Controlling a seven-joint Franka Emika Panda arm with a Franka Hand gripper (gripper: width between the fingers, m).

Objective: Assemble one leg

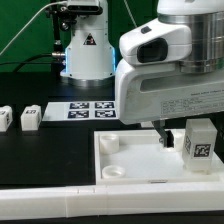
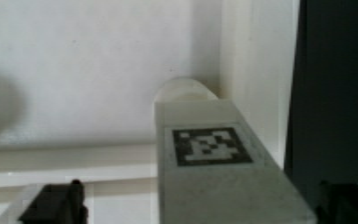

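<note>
The leg (image 1: 200, 142) is a small white block with a black-and-white tag. It stands upright at the near corner of the white panel (image 1: 130, 150) on the exterior view's right. In the wrist view the leg (image 2: 211, 150) lies between my two dark fingers (image 2: 51, 205), with a gap on each side. Its far end meets the panel's corner. My gripper (image 2: 197, 205) is open and straddles the leg without touching it. In the exterior view the gripper (image 1: 188, 136) hangs under the big white arm. One dark finger (image 1: 163, 136) shows beside the leg and the other is hidden.
Two more small white tagged blocks (image 1: 30, 117) stand on the black table at the exterior view's left. The marker board (image 1: 90, 108) lies behind the panel. A long white rail (image 1: 60, 205) runs along the front. A white robot base (image 1: 85, 50) stands at the back.
</note>
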